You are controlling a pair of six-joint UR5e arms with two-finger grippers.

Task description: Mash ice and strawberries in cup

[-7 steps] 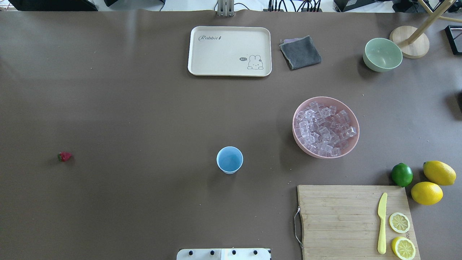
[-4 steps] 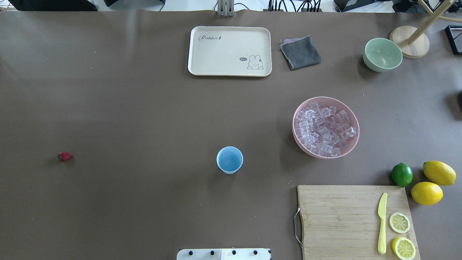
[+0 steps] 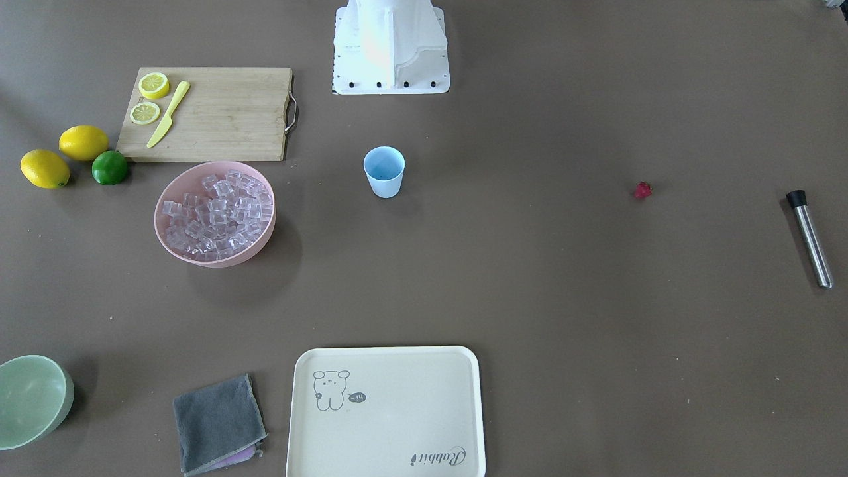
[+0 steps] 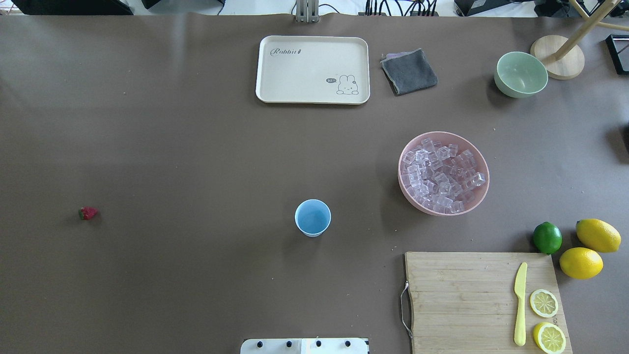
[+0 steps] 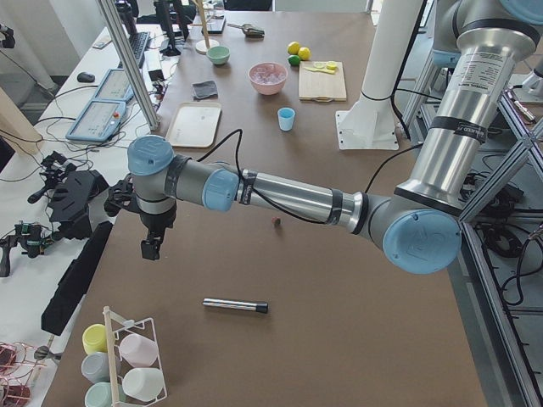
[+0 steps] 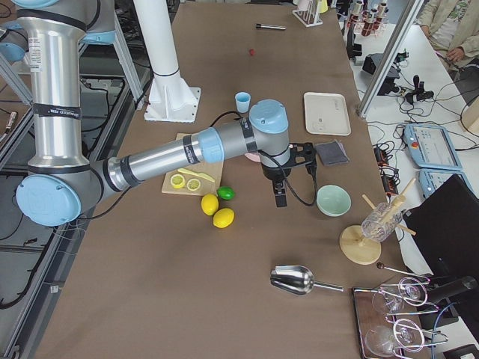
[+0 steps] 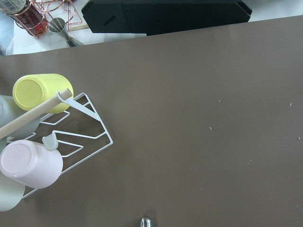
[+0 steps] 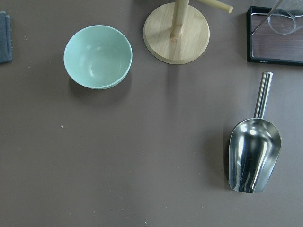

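The light blue cup (image 4: 313,218) stands upright and alone near the table's middle, in front of the robot's base. The ice (image 4: 442,174) fills a pink bowl (image 4: 416,204) to the cup's right. One small red strawberry (image 4: 88,213) lies far off on the left side. Neither gripper shows in the overhead or front-facing views. In the exterior left view my left gripper (image 5: 150,246) hangs above the table's left end. In the exterior right view my right gripper (image 6: 281,198) hangs near a green bowl (image 6: 333,200). I cannot tell whether either is open or shut.
A steel rod with a black cap (image 3: 809,237) lies beyond the strawberry. A metal scoop (image 8: 253,153) lies near a wooden stand (image 8: 176,30). A cutting board (image 4: 462,295) carries lemon slices and a yellow knife. Lemons, a lime (image 4: 547,237), a tray (image 4: 312,69) and a cloth (image 4: 409,71) also sit here.
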